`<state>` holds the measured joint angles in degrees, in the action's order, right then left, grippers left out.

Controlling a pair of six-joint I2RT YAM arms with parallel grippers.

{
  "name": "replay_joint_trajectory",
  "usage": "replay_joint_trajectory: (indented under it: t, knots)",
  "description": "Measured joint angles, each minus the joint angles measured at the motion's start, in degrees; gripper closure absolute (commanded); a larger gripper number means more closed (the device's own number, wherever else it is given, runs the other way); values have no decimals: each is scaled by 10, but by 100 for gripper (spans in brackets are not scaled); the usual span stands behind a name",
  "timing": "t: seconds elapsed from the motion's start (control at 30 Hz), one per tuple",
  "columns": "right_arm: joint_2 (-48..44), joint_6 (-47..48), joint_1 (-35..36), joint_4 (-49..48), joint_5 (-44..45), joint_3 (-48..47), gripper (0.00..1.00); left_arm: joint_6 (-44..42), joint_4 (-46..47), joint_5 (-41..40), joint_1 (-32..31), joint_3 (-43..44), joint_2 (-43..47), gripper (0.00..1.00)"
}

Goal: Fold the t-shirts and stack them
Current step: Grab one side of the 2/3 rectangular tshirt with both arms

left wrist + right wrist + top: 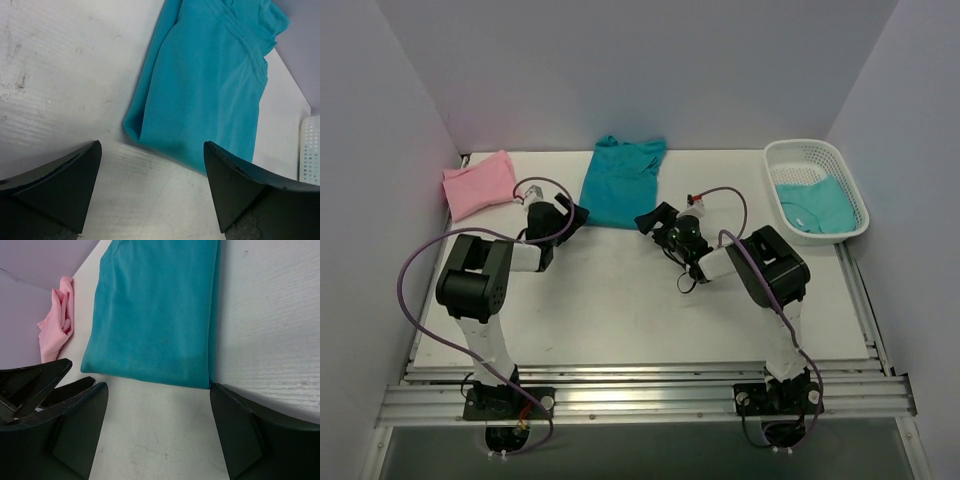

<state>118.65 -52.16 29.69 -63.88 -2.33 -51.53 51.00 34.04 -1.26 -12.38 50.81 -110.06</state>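
Observation:
A teal t-shirt (623, 180), folded into a long strip, lies flat at the back middle of the table. Its near hem shows in both wrist views (210, 85) (155, 315). A folded pink t-shirt (478, 184) (55, 325) sits at the back left. My left gripper (572, 215) (152, 146) stands open just off the teal strip's near left corner, with bare table between its fingers. My right gripper (655, 218) (159, 386) is open at the near right corner, one fingertip close to the hem, and holds nothing.
A white mesh basket (800, 145) (311, 150) stands at the back right with more teal cloth (820, 205) inside. Walls close in the table at the back and on both sides. The left gripper's dark fingers (35, 385) show at the left of the right wrist view.

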Motion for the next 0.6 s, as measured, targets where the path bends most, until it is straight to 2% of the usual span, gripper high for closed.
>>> replay_joint_trajectory:
  t: [0.27, 0.3, 0.37, 0.43, 0.57, 0.6]
  knots:
    - [31, 0, 0, -1, -1, -40, 27, 11, 31, 2, 0, 23, -34, 15]
    - [36, 0, 0, -2, -1, -45, 31, 12, 33, 2, 0, 26, -37, 16]
    - [43, -1, 0, -3, -3, -52, 32, 13, 37, 3, 0, 30, -43, 19]
    - [47, -1, -1, -7, -4, -56, 42, 14, 39, 4, 1, 33, -47, 23]
    - [57, -3, -4, -6, -10, -60, 55, 17, 43, 7, 1, 35, -56, 44]
    - [60, -4, -4, -7, -10, -60, 62, 19, 43, 7, 1, 36, -58, 59]
